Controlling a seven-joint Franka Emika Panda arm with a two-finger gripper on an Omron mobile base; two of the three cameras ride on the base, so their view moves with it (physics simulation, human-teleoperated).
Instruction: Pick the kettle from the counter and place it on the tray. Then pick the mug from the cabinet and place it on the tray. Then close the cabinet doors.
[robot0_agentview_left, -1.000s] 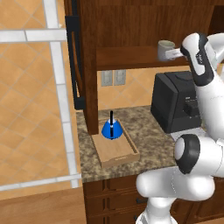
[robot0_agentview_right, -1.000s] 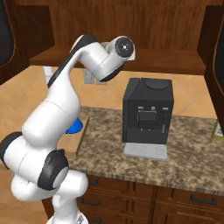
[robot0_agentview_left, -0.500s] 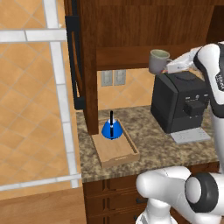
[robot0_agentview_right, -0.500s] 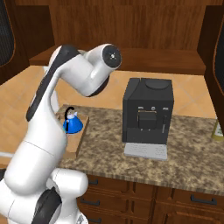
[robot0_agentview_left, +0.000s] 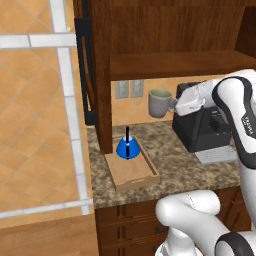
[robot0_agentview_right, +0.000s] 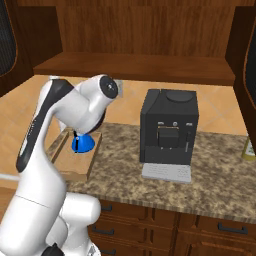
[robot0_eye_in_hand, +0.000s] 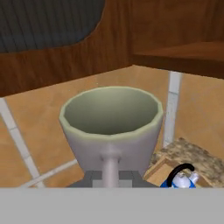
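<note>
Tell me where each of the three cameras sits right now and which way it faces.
Left base view: behind the arm's left, looking forward-down at the counter; arm at right carrying the mug.
Right base view: behind the arm's right, facing the coffee machine; arm at left.
Hand view: on the hand, looking along the gripper shut on the mug's handle.
Shared: all three show the kettle on the tray.

The pale grey-beige mug hangs upright in the air, mouth up, above and to the right of the tray. The light-wood tray lies on the granite counter with the blue kettle standing upright at its far end, black handle up
</note>
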